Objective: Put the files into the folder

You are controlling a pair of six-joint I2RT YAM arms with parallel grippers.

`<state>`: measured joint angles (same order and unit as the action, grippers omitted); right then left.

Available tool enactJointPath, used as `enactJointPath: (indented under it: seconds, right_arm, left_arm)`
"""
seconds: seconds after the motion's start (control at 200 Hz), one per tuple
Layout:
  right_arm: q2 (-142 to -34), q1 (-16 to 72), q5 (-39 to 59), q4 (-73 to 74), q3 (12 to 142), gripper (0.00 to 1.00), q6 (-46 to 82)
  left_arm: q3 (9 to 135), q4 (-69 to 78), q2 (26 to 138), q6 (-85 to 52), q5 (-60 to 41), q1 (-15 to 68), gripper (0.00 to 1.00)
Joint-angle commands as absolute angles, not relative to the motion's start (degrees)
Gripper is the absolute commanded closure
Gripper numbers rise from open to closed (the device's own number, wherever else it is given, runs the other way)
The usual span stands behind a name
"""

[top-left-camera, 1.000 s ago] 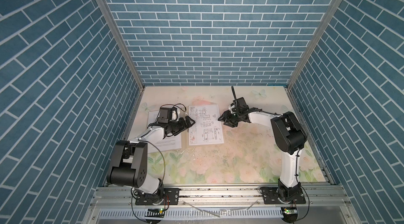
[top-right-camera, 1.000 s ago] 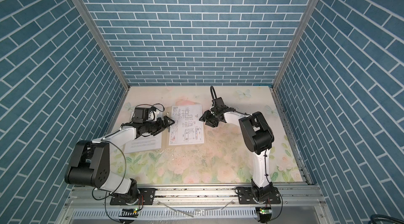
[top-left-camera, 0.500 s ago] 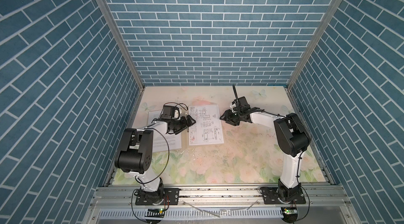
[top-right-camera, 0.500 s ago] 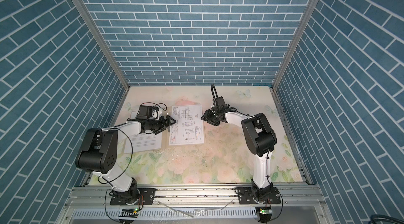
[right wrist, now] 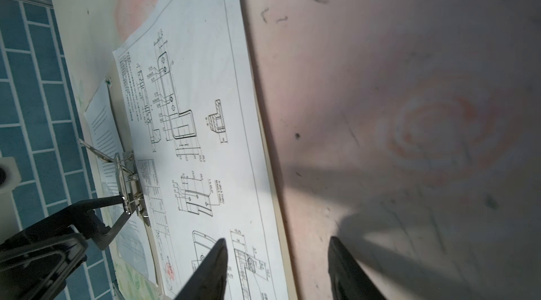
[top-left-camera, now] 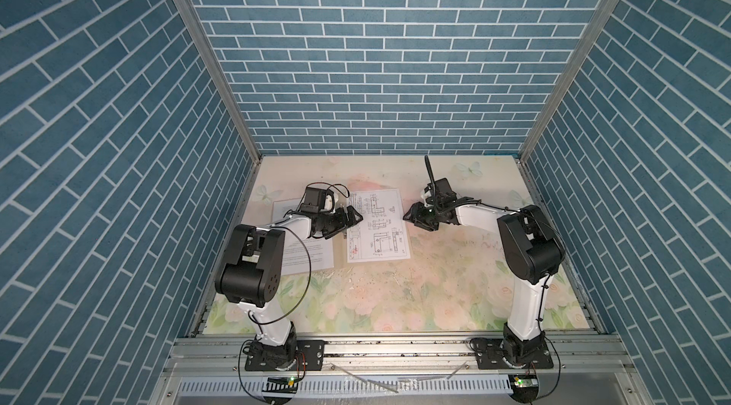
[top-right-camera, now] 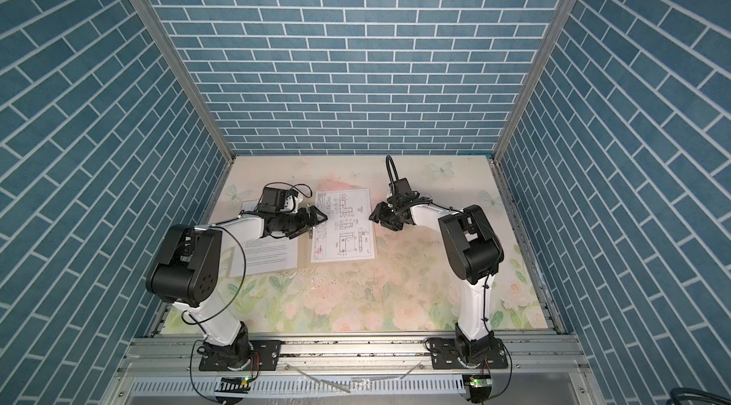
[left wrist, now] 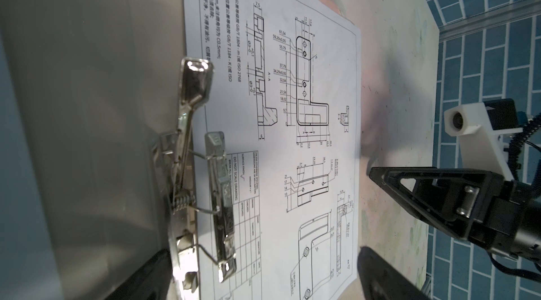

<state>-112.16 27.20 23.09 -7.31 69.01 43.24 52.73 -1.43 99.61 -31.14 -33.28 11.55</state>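
The folder (left wrist: 117,93) lies open and flat on the floral table (top-left-camera: 395,296), left of centre and towards the far half. Its tan card is hard to tell from the tabletop in both top views. A metal clip (left wrist: 219,184) sits at its spine.

The sheet with line drawings (top-left-camera: 377,233) lies on the folder's right half. Its left margin runs under the bar of the clip, though I cannot tell whether the bar presses on it. A thin tan edge of the folder shows along the sheet's right side in the right wrist view. The sheet with text paragraphs (top-left-camera: 320,252) lies just to the left, partly hidden by the left arm. A narrow tan strip shows between the two sheets.

The left claw (top-left-camera: 354,216) hangs low over the spine with its jaws spread wide and nothing between them. One black finger (right wrist: 99,202) reaches up to the clip's lever.

The right claw (top-left-camera: 409,217) hovers at the right edge of the drawing sheet, pointing left. Its jaws are parted and empty. One fingertip (right wrist: 213,266) is over the paper and the other is over bare table.
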Motion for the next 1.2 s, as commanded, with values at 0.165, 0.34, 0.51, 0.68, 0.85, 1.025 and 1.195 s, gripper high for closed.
enactJointPath:
  seconds: [0.165,0.34,0.51,0.68,0.85,1.025,1.195]
  right_arm:
    - [-106.69,24.73,21.73,-7.45,63.21,0.44,39.67]
    - [-103.64,22.93,20.83,-7.12,58.57,0.43,38.94]
    - [-100.6,20.93,20.04,-6.7,54.76,0.41,38.5]
    - [-97.74,19.73,18.92,-5.52,51.74,0.41,38.85]
    - [-95.0,19.33,17.38,-5.53,50.34,0.41,38.94]
    - [-92.93,19.34,16.04,-3.56,47.96,0.41,39.97]
    - [-92.54,19.25,15.78,-3.08,47.2,0.41,40.08]
  left_arm:
    - [53.79,0.14,101.23,-32.5,-33.17,16.51,0.0]
    - [52.89,3.42,101.45,-35.96,-33.06,20.46,0.0]
    - [50.82,6.37,99.89,-40.33,-30.23,23.39,0.0]
    - [49.41,9.11,98.18,-43.06,-28.0,25.49,0.0]
    - [50.41,5.7,95.79,-41.0,-25.76,25.35,0.0]
    - [51.98,1.53,93.76,-37.72,-25.14,23.6,0.0]
    - [53.43,0.02,94.64,-35.42,-25.4,20.8,0.0]
